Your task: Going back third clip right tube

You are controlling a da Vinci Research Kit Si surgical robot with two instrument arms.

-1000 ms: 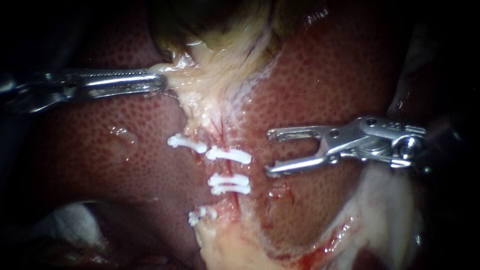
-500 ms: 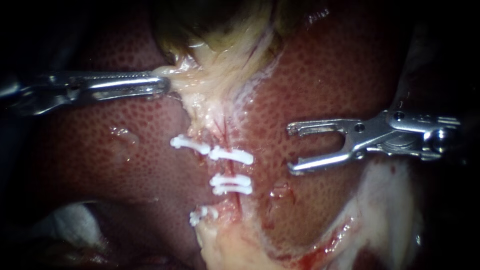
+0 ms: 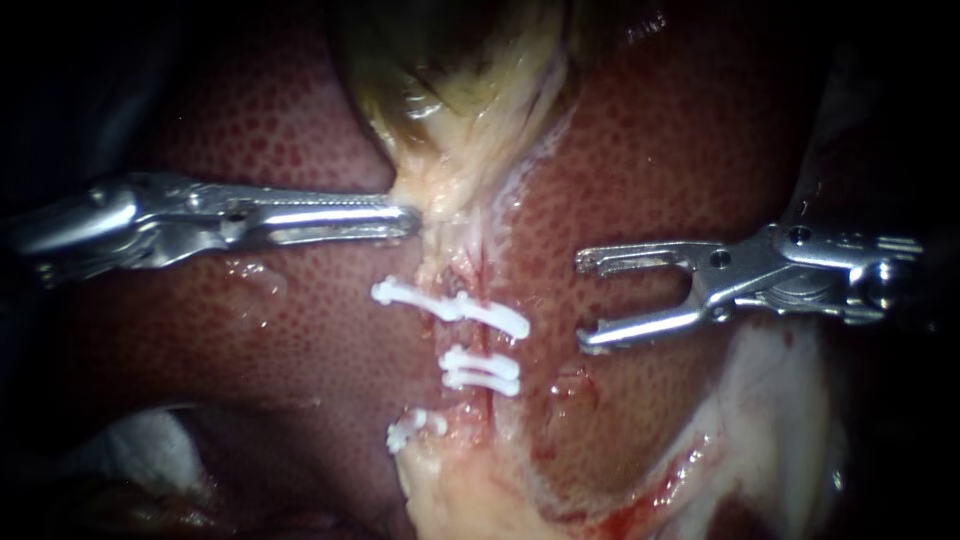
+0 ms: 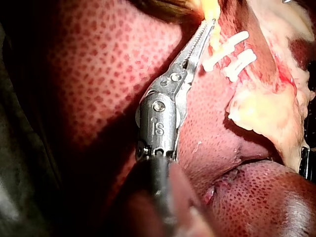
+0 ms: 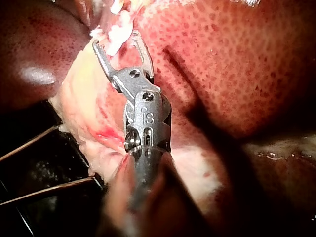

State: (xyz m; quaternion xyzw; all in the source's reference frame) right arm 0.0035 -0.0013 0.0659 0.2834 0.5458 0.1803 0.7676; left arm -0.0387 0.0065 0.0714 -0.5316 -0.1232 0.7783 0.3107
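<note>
liver point(image 3: 700, 150), dark red and speckled, fills the endoscope view. the gallbladder point(image 3: 450, 70) at its upper edge tapers into pale tissue point(image 3: 445, 195). the left instrument point(image 3: 408, 222) has its claw pressed together on that pale tissue, pinching it from two sides just above the clips. white clips point(image 3: 482, 368) cross the tube point(image 3: 487, 340) that runs down the groove in the liver: two end to end, a close pair below them, and one more lower, near the fatty lump point(image 3: 450, 490). i cannot tell which tube is the right one. the right instrument point(image 3: 585, 302) hangs over the liver, apart from the clips. its claw is spread and holds nothing, with the tips pointing toward the clips.
</note>
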